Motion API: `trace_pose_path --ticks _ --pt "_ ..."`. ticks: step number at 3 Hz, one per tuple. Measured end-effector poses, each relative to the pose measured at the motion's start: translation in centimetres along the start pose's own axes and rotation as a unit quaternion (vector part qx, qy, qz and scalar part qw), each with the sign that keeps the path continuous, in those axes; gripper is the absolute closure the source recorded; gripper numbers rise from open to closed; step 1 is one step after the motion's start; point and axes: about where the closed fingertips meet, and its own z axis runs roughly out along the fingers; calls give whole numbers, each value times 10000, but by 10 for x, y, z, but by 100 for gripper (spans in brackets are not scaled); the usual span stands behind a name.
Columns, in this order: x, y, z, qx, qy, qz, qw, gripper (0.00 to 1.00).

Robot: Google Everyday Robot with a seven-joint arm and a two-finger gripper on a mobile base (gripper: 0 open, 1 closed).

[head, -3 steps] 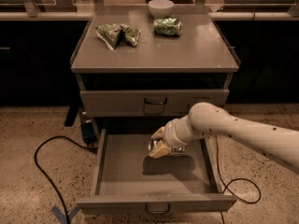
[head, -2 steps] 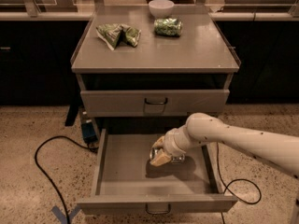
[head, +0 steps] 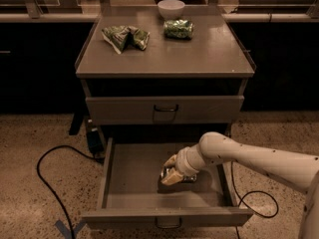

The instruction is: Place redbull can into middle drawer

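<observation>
The middle drawer is pulled out wide open under a closed drawer. My gripper reaches down into it from the right, near the drawer's middle. It is shut on the redbull can, a shiny silver can of which only a small part shows between the yellowish fingers. The can is low, at or just above the drawer floor. The white arm crosses over the drawer's right wall.
On the cabinet top lie a green foil chip bag, a stubby green pack and a white bowl. A black cable loops on the floor at the left, another at the right.
My gripper has moved down and slightly forward inside the open drawer with the can in it, closer to the drawer floor. Nothing on the cabinet top has moved.
</observation>
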Motion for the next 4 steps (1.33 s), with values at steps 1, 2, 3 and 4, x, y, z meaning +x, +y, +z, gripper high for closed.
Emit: trace_pose_path --ticks 1,2,3,4 --pt "17 10 21 -186 19 114 9998 100" --pt "40 15 58 -537 106 214 9983 100" --pt "59 15 86 -561 227 302 9977 100" --pt "61 15 88 -548 227 310 9978 100"
